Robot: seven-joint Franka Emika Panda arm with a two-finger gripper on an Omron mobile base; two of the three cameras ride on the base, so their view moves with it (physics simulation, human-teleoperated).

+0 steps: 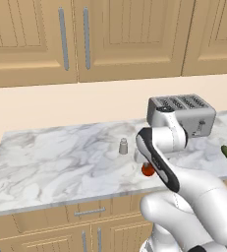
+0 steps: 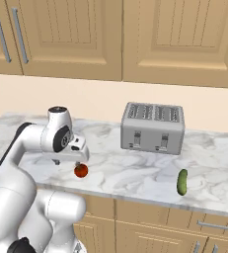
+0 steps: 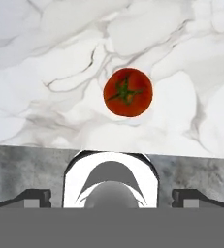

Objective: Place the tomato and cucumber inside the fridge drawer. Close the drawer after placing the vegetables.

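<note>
Here the tomato [image 3: 128,92] sits near the counter's [image 3: 45,63] front edge.

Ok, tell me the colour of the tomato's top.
The tomato is glossy red with a dark green star-shaped stem mark on top, clearest in the hand view.

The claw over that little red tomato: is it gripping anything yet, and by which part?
Nothing is held. The claw is open above the tomato, which lies free on the marble counter, apart from both fingertips.
</note>
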